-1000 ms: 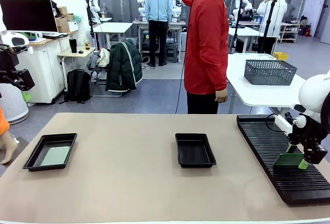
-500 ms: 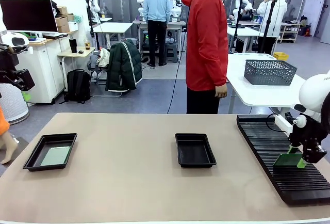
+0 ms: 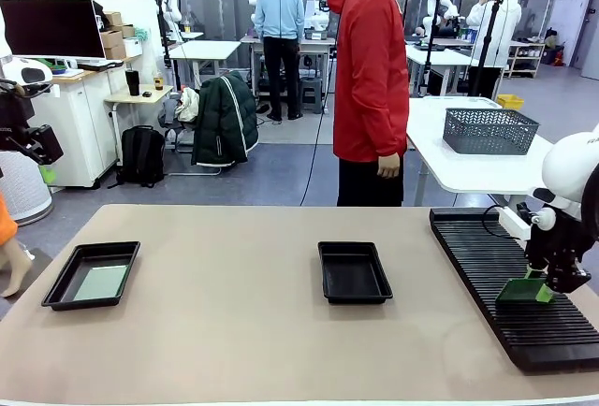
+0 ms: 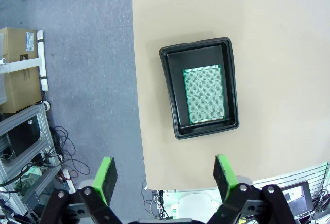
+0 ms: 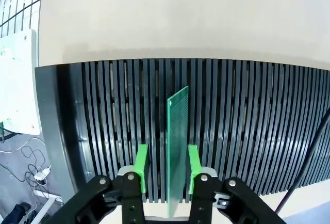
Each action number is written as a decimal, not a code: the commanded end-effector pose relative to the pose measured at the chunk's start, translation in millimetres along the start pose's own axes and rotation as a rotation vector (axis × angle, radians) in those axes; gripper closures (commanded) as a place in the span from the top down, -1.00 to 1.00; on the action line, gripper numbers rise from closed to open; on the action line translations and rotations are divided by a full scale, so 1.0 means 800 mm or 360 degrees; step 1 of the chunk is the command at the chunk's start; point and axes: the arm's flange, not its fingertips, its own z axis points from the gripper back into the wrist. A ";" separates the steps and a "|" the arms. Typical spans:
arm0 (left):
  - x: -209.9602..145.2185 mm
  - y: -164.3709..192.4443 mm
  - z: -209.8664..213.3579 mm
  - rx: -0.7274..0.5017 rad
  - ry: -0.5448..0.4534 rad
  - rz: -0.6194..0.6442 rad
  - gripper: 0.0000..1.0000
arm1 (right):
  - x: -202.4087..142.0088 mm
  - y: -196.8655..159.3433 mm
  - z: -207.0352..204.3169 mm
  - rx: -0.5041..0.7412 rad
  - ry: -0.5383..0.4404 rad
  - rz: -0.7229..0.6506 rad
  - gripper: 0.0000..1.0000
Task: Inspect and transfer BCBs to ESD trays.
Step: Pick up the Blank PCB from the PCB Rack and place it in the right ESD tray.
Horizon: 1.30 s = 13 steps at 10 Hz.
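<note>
While the right gripper (image 5: pixel 166 157) straddles the upright BCB (image 5: pixel 178 126), its green pads (image 5: pixel 142 163) are held apart. One pad lies against, or nearly against, one face of the board, and a strip of rack is seen between the other pad and the opposite face, so nothing is clamped yet. The board is stood on edge between the fingers, and its far edge appears to be seated in a slot of the ribbed black rack (image 5: pixel 247 110) just beyond the fingertips (whether it stands quite plumb cannot be told from the front view).

The step in hand is judged to be the grasp. It would be done well if the fingers were centred on the board before closing, so that the thin board is not pushed sideways against the ribs. The lift should then be made straight back along the fingers, in line with the slot, lest an edge catch.

Well off to the fingers' side, across bare table (image 3: pixel 234 331), the empty ESD tray (image 3: pixel 354 275) is judged the likely destination.

The left gripper (image 4: pixel 164 175) is held high, with its fingers wide apart and nothing between them. Far ahead of those fingers the filled ESD tray (image 4: pixel 170 74) is seen, with a second BCB (image 4: pixel 203 94) lying flat on its floor.
</note>
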 end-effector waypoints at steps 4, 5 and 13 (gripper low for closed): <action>0.000 0.000 0.000 0.0001 0.0001 0.0001 1.00 | 0.004 -0.001 0.007 0.0034 -0.0005 -0.0049 -0.49; 0.000 0.000 0.000 0.0001 0.0001 0.0001 1.00 | 0.004 -0.001 0.007 0.0035 -0.0004 -0.0051 -0.58; 0.000 0.000 0.000 0.0001 0.0001 0.0001 1.00 | 0.001 -0.004 0.008 0.0057 0.0005 -0.0067 -1.00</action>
